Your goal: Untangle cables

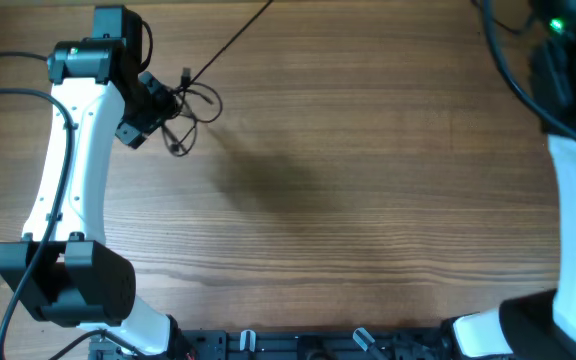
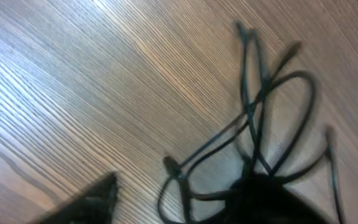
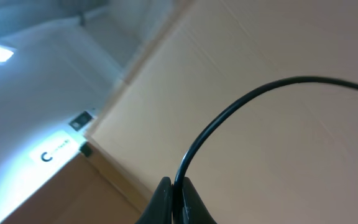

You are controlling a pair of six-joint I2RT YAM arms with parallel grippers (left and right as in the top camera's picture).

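The cables [image 1: 196, 104] hang as a small tangle of thin black loops above the table's far left. One strand [image 1: 230, 42] runs taut from the tangle up and right, off the top edge. My left gripper [image 1: 154, 108] sits right at the tangle. In the left wrist view its fingers [image 2: 101, 198] stand apart, open, with loops of the cables [image 2: 261, 106] hanging above the wood between and beyond them. In the right wrist view my right gripper [image 3: 178, 188] is raised off the table and shut on a black cable [image 3: 229, 118] that arcs away to the right.
The left arm [image 1: 68, 170] stretches along the table's left side. The right arm [image 1: 573, 200] stands along the right edge, with its thick black lead [image 1: 513, 70] at the top right. Arm bases and mounts [image 1: 298, 345] line the front edge.
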